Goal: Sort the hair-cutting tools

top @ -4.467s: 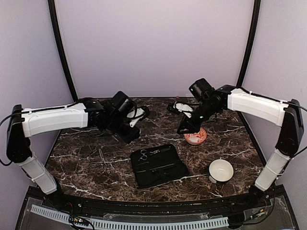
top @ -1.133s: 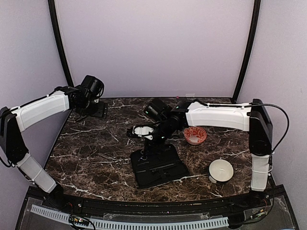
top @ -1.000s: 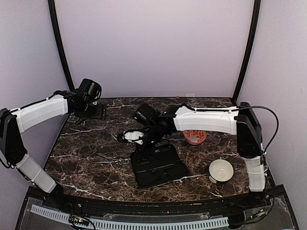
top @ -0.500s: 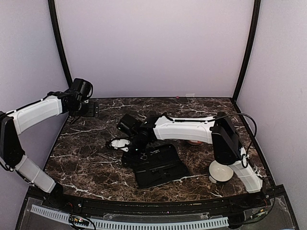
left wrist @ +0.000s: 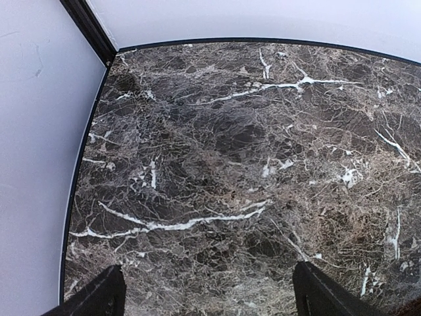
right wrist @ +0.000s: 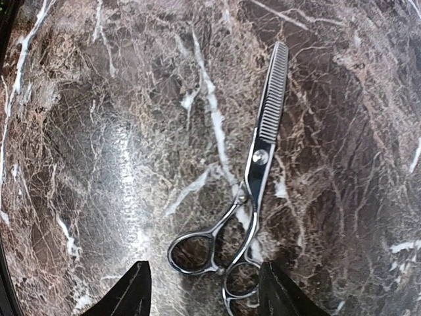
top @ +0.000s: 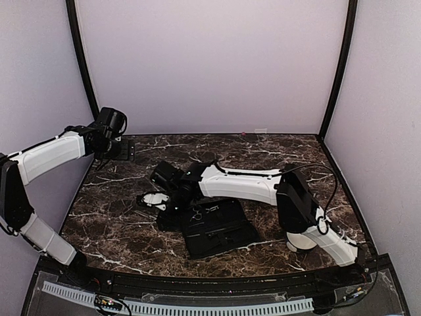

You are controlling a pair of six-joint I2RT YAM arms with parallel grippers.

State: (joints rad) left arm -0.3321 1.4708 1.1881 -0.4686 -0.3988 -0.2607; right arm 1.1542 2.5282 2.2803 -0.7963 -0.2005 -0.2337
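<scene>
On the marbled surface [right wrist: 99,131], scissors [right wrist: 261,157] lie flat. The right end effector [right wrist: 204,293] hovers open at their loops, seemingly to grasp. The left end effector [left wrist: 207,296] is open, well apart.

Dark brown marble table [top: 112,227] w/ white veins fills both wrist views too. Flat black case [top: 230,245] lies centre-front on table, slightly skewed. Lilac walls [top: 210,66] at back & both sides. Black post [top: 81,66] at back-L corner, second post [top: 340,66] back-R. White ribbed strip [top: 197,308] runs along near edge.
</scene>
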